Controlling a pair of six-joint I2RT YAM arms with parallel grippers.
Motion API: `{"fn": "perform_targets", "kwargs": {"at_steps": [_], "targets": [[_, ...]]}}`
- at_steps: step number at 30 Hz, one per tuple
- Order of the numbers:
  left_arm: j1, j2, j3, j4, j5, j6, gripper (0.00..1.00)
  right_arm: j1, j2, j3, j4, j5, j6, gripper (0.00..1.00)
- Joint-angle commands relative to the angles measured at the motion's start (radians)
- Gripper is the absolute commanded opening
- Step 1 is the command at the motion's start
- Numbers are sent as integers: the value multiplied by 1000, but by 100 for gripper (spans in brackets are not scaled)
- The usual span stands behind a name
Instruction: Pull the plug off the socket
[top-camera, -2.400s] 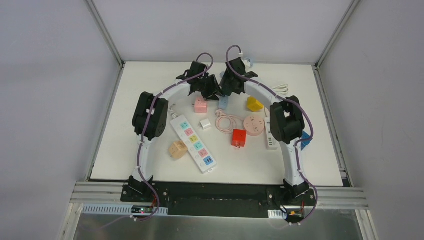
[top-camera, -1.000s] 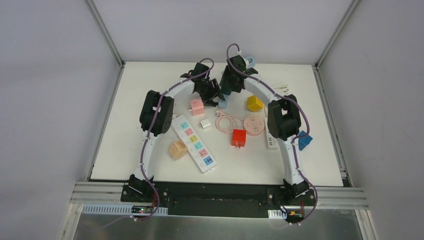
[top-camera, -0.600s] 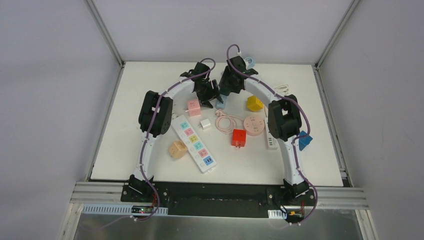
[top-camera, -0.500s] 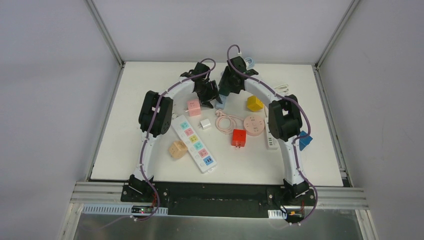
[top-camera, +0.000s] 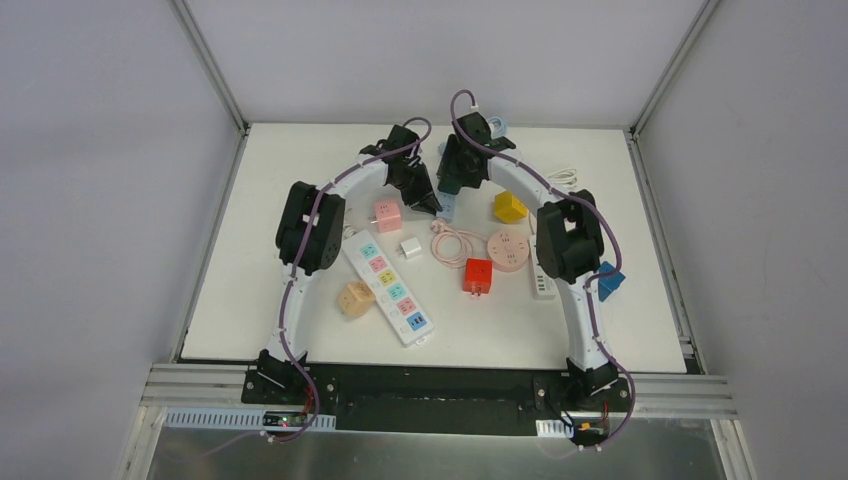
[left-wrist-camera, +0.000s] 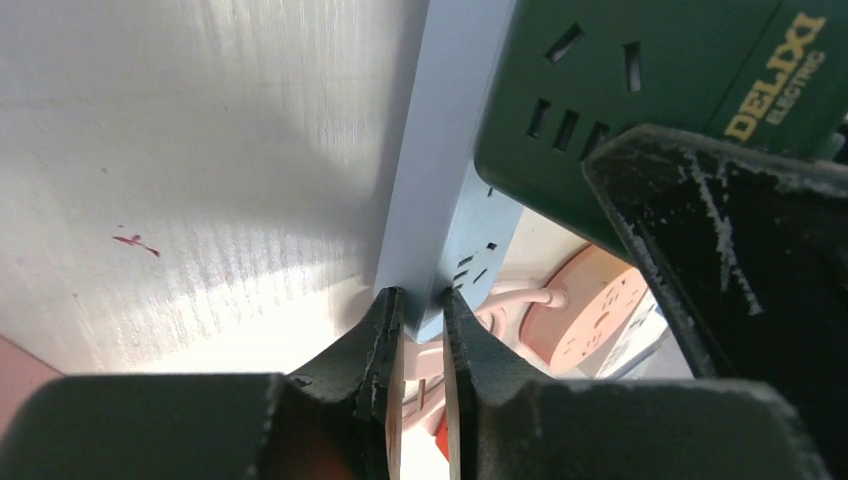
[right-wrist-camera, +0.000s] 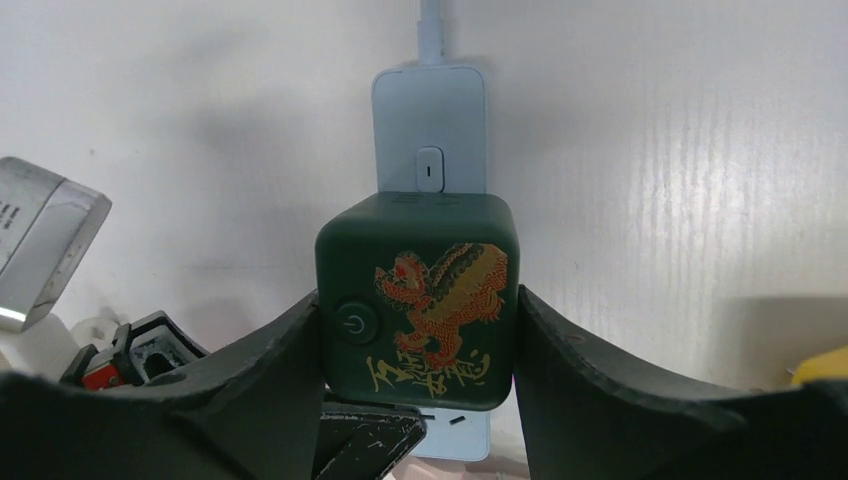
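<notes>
Green dragon-printed cube plug (right-wrist-camera: 415, 290) sits clamped in my right claw (right-wrist-camera: 415, 335); left claw (left-wrist-camera: 420, 305) pinches the pale-blue socket strip (left-wrist-camera: 440, 200); next, I pull straight up.

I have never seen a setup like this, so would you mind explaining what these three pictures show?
This is a robot with a left arm and a right arm, bolted at the near edge of a white table. Each ends in a two-finger gripper. The wide picture comes from a fixed camera above and behind the arms. The two close-ups come from cameras on the wrists.

On the table lie power sockets and adapters: a white strip, a pink socket, a red cube, a yellow cube and a pink cube.

The right gripper clamps a green cube plugged into a blue strip. The left gripper is shut on that strip's end, apparently to hold it down.
</notes>
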Motion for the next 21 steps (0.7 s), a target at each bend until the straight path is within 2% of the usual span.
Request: {"fn": "perform_targets", "kwargs": {"at_steps": [1,3,7,12,14,15,16,18,20,21], "targets": [[-15,1,-44,-18,-5,-49,11,40,-88,82,-28,-21,-1,0],[-15,8,-47,-22,-5,-60,10,39,-106,68,-14,-58,5,0],[-15,18,-46,-56,-27,-67,9,19,-152,22,61,-257,73,0],[-15,32,-52,-76,-27,-75,9,-24,-167,8,105,-412,158,0],[-15,42,-47,-69,-11,-83,9,-43,-185,-47,193,-509,194,0],[-14,48,-38,-68,-6,-85,9,-47,-203,-101,266,-509,194,0],[-14,53,-31,-69,-2,-86,9,-50,-220,-148,340,-605,235,0],[-15,60,-22,-69,2,-87,9,-49,-226,-191,378,-606,232,0],[-15,66,-17,-70,3,-91,9,-31,-217,-164,287,-507,232,0],[-14,70,-15,-70,6,-94,9,-16,-212,-150,238,-436,118,0]]}}
